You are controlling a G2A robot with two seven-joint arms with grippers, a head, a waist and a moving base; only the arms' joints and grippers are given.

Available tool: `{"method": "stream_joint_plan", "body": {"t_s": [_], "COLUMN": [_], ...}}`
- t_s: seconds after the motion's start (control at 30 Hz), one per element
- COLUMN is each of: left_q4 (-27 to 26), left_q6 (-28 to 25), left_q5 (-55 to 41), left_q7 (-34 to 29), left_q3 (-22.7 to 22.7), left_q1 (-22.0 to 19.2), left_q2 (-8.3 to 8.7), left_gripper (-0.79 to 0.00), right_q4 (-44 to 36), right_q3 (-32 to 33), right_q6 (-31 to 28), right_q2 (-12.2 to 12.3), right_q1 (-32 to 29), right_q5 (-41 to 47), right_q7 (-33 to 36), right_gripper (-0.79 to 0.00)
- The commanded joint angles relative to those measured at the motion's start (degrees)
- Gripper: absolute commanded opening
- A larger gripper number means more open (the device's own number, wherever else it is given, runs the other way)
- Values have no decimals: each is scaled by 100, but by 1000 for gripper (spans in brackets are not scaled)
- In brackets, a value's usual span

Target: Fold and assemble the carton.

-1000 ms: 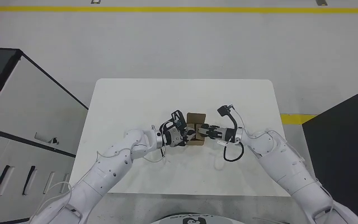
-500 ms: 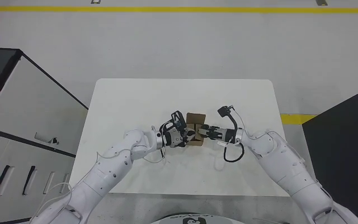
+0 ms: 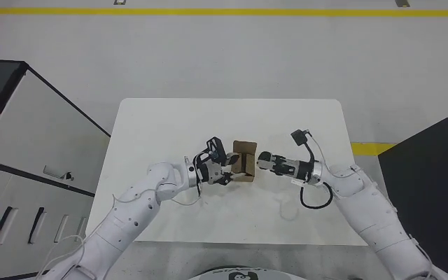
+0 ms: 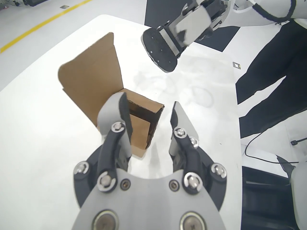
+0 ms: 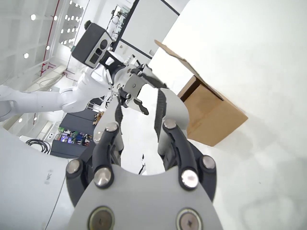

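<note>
Right gripper (image 3: 262, 162) pulls back from the carton (image 3: 243, 162); left gripper (image 3: 228, 170) sits just beside it. Both are partly open, holding nothing. Carton stands well in from every table (image 3: 294, 119) edge, lid flap (image 4: 88, 72) up. Risk imo: nothing pins it, so pushing the flap could skid or tip it.

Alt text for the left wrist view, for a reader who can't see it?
A small brown carton stands on a white table with its lid flap upright, just ahead of the open left gripper. The right gripper hangs beyond the carton, apart from it.
</note>
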Motion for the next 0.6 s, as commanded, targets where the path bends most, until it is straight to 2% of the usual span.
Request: {"method": "stream_joint_plan", "body": {"t_s": [0.0, 0.2, 0.27, 0.4, 0.57], "left_q4": [-176, -171, -154, -65, -42], "left_q6": [-53, -31, 36, -5, 259], "left_q5": [131, 119, 67, -64, -86], "left_q7": [-24, -19, 1, 64, 339], "left_q3": [-64, -64, -74, -138, -151], "left_q1": [22, 34, 99, 270, 435], "left_q2": [28, 27, 28, 54, 44], "left_gripper": [0, 0, 0, 0, 0], "right_q4": [4, -15, -18, 114, 377], "right_q3": [-8, -8, 54, 281, 393], "right_q6": [15, 74, -22, -209, -25], "right_q2": [-3, -8, -4, 59, 57], "right_q1": [5, -28, -117, -210, -85], "right_q5": [-20, 30, 463, 1315, 2153], "right_q7": [-37, -132, -178, 200, 311], "right_gripper": [0, 0, 0, 0, 0]}}
